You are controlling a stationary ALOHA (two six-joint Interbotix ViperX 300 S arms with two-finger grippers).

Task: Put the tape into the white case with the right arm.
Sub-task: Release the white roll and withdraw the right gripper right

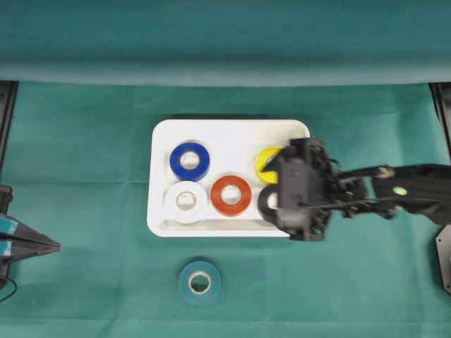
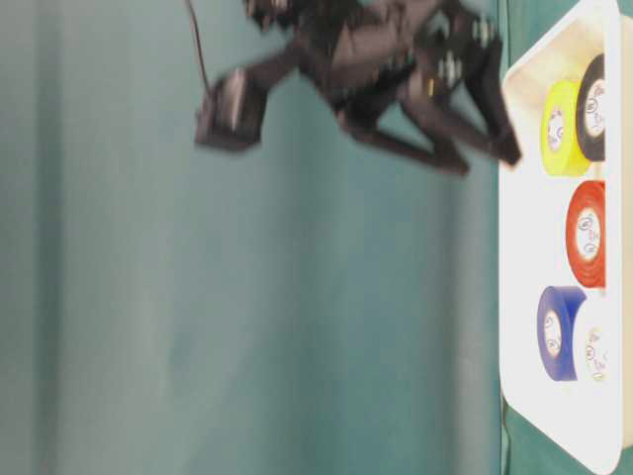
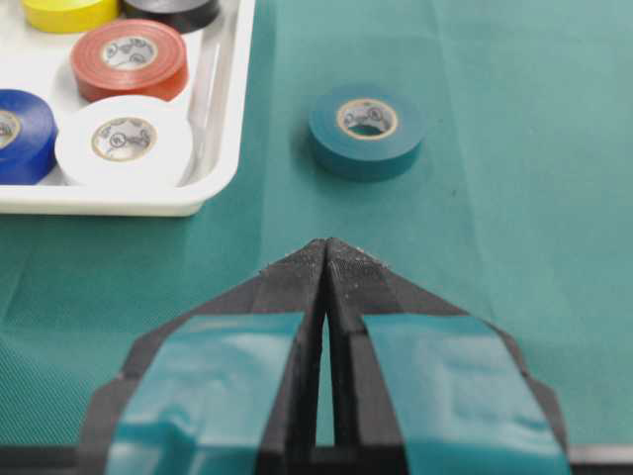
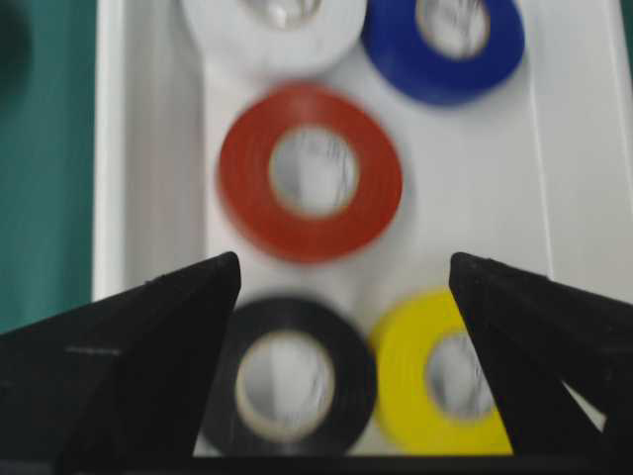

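Your right gripper (image 4: 341, 297) stands with its jaws spread wide and nothing between them; in the right wrist view the two black fingers (image 4: 148, 327) frame a black tape roll (image 4: 287, 381) and a yellow tape roll (image 4: 440, 371) lying flat below. The side view shows the fingertips raised clear of the tray's rim, over the right end of the white case (image 1: 232, 134).

Moving outward, the case also holds a red roll (image 1: 231, 195), a blue roll (image 1: 189, 160) and a white roll (image 1: 186, 201), all flat with their holes facing up.

The one roll outside is the teal tape roll (image 1: 199, 282). It lies flat on the green cloth (image 1: 84, 141), just beyond the case's near long edge, below the white roll in the overhead view. From your open jaws it sits down and to the left, across the rim.

Your left gripper (image 3: 326, 252), its blue-striped jaws pressed together, points straight at that roll but looks farther from it than the right one, and the job belongs to the right arm (image 1: 409, 186), so it likely has to reach across the middle.
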